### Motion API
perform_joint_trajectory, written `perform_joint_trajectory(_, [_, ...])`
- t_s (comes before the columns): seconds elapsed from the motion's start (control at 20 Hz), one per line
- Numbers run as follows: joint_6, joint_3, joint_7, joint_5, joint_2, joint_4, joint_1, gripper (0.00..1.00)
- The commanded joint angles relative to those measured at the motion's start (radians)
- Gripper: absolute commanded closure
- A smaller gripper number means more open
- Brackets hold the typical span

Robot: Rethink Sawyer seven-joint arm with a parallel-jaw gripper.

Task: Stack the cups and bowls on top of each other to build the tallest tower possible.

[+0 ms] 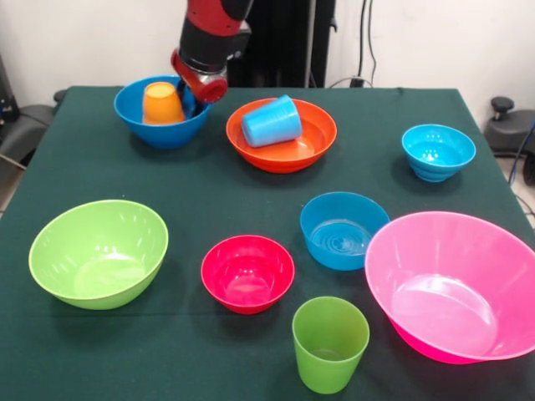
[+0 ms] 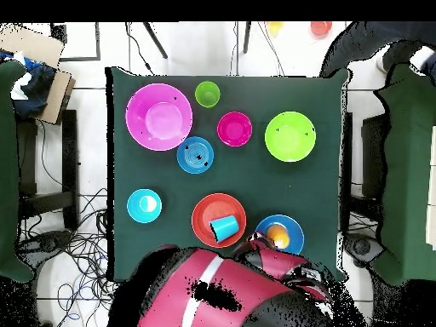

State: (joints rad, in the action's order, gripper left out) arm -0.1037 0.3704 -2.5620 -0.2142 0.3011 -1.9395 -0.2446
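Observation:
My gripper point(image 1: 191, 100) reaches down into the large blue bowl point(image 1: 159, 134) at the far left, right beside an orange cup point(image 1: 163, 103) that stands upside down inside it. The gripper is open. A light blue cup point(image 1: 272, 121) lies on its side in the wide orange bowl point(image 1: 288, 159). A green cup point(image 1: 330, 342) stands upright at the near edge. Standing alone are the lime green bowl point(image 1: 99, 253), small red bowl point(image 1: 247, 273), medium blue bowl point(image 1: 343, 230), large pink bowl point(image 1: 456, 284) and small turquoise bowl point(image 1: 438, 152).
In the overhead view the arm point(image 2: 247, 281) covers the table's bottom edge next to the blue bowl point(image 2: 296, 228) and the orange bowl point(image 2: 204, 211). The dark green table point(image 1: 75, 167) has other green-covered surfaces at both sides.

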Motion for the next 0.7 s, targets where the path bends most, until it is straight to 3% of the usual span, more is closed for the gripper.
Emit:
perform_joint_trajectory(0.05, [-0.03,-0.118,-0.119,0.108,-0.086,0.138,0.055,0.0])
perform_joint_trajectory(0.7, [-0.033,-0.139,-0.112,0.177,-0.085,0.147,0.053,0.0])
